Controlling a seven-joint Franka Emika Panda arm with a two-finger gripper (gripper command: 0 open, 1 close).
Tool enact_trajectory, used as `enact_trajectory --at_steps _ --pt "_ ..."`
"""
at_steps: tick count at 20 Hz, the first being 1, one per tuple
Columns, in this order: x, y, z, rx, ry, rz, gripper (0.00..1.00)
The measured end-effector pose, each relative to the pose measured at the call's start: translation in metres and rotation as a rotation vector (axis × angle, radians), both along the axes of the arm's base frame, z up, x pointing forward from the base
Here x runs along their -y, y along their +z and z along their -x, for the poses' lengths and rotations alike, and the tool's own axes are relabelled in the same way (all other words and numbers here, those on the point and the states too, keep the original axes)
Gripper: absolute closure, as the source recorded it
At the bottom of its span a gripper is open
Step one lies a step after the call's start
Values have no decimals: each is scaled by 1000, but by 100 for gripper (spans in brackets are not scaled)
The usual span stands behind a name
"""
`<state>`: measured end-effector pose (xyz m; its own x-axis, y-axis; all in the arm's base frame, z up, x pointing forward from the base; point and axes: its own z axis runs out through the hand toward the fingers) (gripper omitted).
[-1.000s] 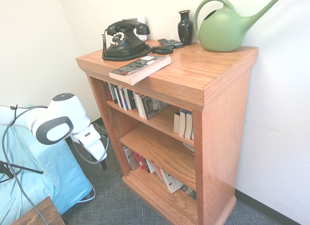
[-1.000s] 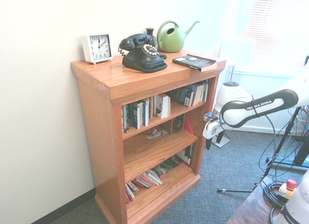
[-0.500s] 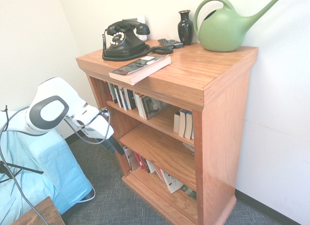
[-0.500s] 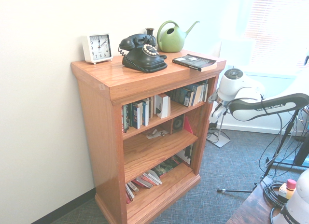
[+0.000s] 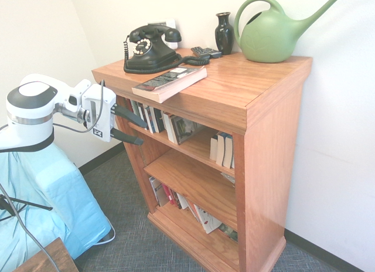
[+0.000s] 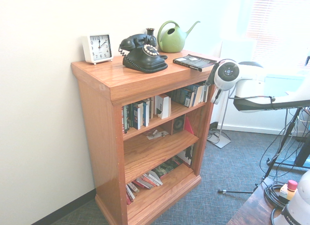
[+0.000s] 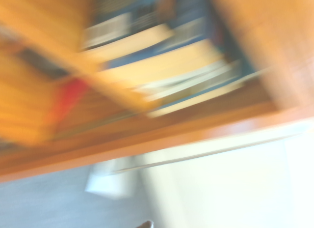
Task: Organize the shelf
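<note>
The shelf (image 5: 270,166) (image 6: 97,128) is a reddish-brown wooden bookcase with a thick top and three open levels. Books (image 5: 153,118) (image 6: 139,113) stand in its upper level, and more lean or lie in the lowest level (image 5: 183,205) (image 6: 145,180). A dark-covered book (image 5: 170,81) (image 6: 195,62) lies flat on the top near the front corner. My gripper (image 5: 143,135) (image 6: 212,88) hovers just outside the upper level's end, below that book. Its fingers point at the books, open and empty. The wrist view is a blur of wood and book edges (image 7: 167,71).
On top stand a black rotary phone (image 5: 149,49) (image 6: 143,53), a dark vase (image 5: 224,31), a green watering can (image 5: 272,34) (image 6: 173,37), a white clock (image 6: 98,47) and a small dark remote (image 5: 206,51). A blue-draped block (image 5: 53,196) sits beside the shelf.
The arm has risen from about the middle shelf level to the height of the upper shelf level. The gripper has swung round to face the books and has stayed open.
</note>
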<state>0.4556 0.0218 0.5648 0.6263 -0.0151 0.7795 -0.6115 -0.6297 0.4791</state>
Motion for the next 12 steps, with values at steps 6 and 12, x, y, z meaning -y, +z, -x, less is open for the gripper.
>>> enact_trajectory --at_steps 6,12 --pt "-26 32 -27 54 42 223 0" --pt "-29 24 -52 77 131 265 0"
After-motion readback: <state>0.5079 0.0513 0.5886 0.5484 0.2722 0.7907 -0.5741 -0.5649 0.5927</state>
